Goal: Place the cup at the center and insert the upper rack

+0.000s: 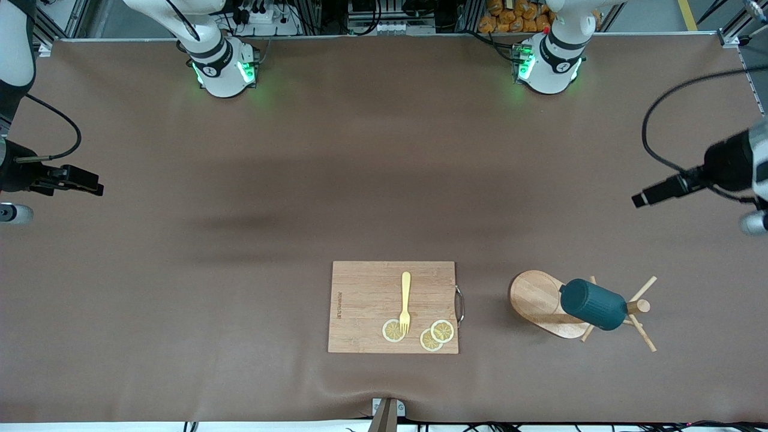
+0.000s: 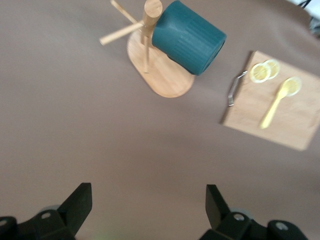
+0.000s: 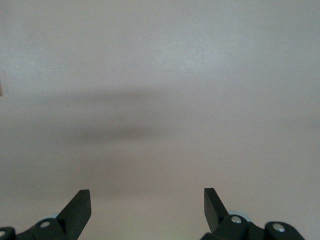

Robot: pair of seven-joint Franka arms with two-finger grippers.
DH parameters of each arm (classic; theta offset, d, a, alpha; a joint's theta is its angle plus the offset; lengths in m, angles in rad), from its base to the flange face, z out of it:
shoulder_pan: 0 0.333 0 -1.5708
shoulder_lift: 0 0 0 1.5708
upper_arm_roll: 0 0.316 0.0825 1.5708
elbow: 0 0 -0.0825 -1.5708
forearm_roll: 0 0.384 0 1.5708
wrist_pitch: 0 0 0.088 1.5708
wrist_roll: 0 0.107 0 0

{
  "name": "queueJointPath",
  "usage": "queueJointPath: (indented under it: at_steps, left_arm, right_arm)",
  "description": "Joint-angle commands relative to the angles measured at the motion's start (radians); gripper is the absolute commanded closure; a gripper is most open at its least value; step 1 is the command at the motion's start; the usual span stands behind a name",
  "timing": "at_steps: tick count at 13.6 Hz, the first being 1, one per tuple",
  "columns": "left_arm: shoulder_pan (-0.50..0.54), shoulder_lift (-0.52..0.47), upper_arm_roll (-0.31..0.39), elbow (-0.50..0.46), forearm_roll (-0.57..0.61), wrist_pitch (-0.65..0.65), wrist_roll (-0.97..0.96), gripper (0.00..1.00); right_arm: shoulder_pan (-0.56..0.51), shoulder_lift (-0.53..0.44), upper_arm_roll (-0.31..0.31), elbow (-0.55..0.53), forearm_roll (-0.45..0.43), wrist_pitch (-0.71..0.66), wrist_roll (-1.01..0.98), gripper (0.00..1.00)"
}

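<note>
1. The left gripper [image 2: 145,207] hangs in the air over bare brown table [image 1: 240,270] at the left arm's end, its two black fingers [image 2: 77,202] spread wide with nothing between them.
2. In the front view the left gripper [image 1: 645,198] shows near the picture's edge, level with the middle of the table's depth, well apart from every object.
3. The right gripper [image 3: 145,207] hangs over the table at the right arm's end, its fingers [image 3: 80,205] equally wide apart and empty; the right wrist view shows only bare tabletop and soft shadows beneath it.
4. In the front view the right gripper [image 1: 90,183] also sits at the picture's edge, far from the objects.
5. The upper rack [image 1: 540,303] stands on its oval wooden base toward the left arm's end of the table, nearer the front camera than the left gripper's spot; its post rises with thin pegs angling outward.
6. The cup [image 1: 593,304] hangs on the rack, tilted on its side against the post, ribbed teal wall showing; in the left wrist view the cup [image 2: 187,37] sits just beside the post top.
7. A cutting board [image 1: 360,300] lies near the rack, toward the table's middle, its metal handle [image 1: 459,305] facing the rack.
8. On the board lie a yellow fork [image 1: 405,300] and three lemon slices [image 1: 437,335]; the fork's tines rest on one slice.
</note>
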Motion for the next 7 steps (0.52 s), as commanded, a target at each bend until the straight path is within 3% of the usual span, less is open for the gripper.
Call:
queueJointPath:
  at_steps: [1,3,7]
  left_arm:
    - [-0.007,-0.134,0.008,-0.143,0.06,0.031,0.11,0.0]
    - [-0.007,-0.197,0.008,-0.188,0.104,0.029,0.149,0.0]
    - [0.0,-0.211,0.023,-0.211,0.116,0.027,0.184,0.0]
  right_arm:
    - [-0.004,0.011,0.001,0.033,0.001,-0.008,-0.003,0.0]
    - [-0.003,0.006,0.001,0.035,0.002,-0.011,0.0,0.0]
    - [0.004,0.005,0.002,0.063,0.002,-0.02,0.0,0.0]
